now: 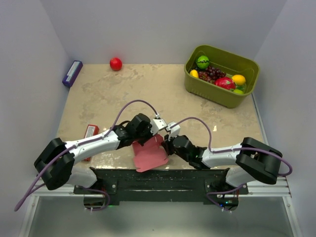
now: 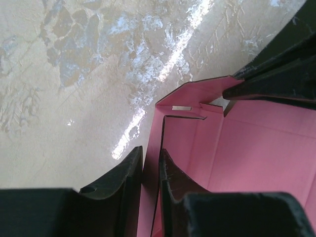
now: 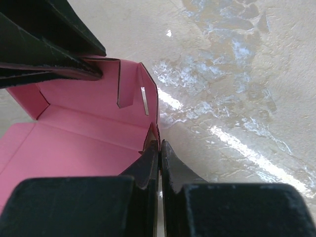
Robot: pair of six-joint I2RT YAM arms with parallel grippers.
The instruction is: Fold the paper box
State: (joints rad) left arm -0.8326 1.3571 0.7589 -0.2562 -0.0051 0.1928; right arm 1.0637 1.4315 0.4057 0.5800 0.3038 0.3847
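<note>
The pink paper box point(image 1: 150, 157) lies partly folded at the table's near edge, between both arms. Its side walls stand up from a flat base point(image 2: 256, 153). My left gripper point(image 1: 146, 142) has its fingers closed on the two layers of the box's left wall point(image 2: 150, 150). Shut on the thin edge of the opposite wall point(image 3: 153, 106) is my right gripper point(image 3: 159, 143), which sits at the box's right side point(image 1: 167, 147). Each wrist view shows the other gripper's dark fingers point(image 2: 276, 84) point(image 3: 49, 54) across the box. A small slot and notched tabs point(image 3: 144, 101) show in the far wall.
A green basket point(image 1: 245, 94) of toy fruit stands at the back right. A red ball point(image 1: 115, 63) and a purple box point(image 1: 72, 73) lie at the back left. A red flat packet point(image 1: 91, 131) lies beside my left arm.
</note>
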